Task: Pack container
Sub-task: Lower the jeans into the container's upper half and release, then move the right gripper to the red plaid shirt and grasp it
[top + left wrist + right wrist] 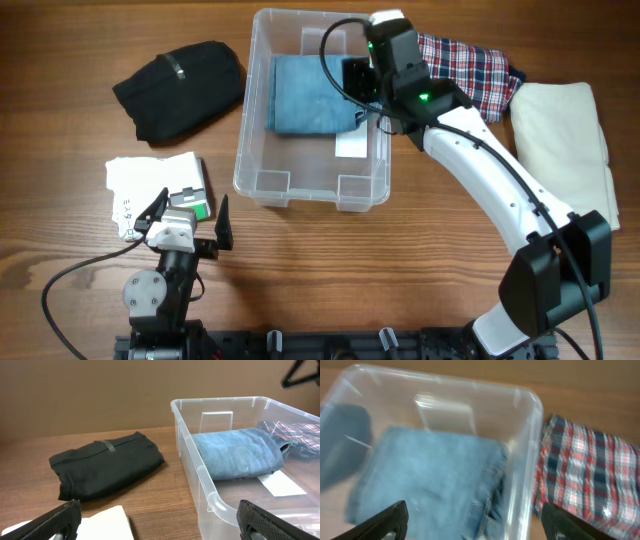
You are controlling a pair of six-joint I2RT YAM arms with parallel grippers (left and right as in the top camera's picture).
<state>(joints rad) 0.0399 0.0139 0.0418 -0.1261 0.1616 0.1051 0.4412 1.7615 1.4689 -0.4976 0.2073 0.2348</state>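
Observation:
The clear plastic container stands at the table's middle back, with a folded blue denim garment inside, also seen in the left wrist view and the right wrist view. My right gripper is open and empty, above the container's right wall, next to a red plaid garment. My left gripper is open and empty near the front left, by a white folded item. The container's near corner shows in the left wrist view.
A folded black garment lies at the back left. A cream folded garment lies at the right beside the plaid one. A white label lies on the container's base.

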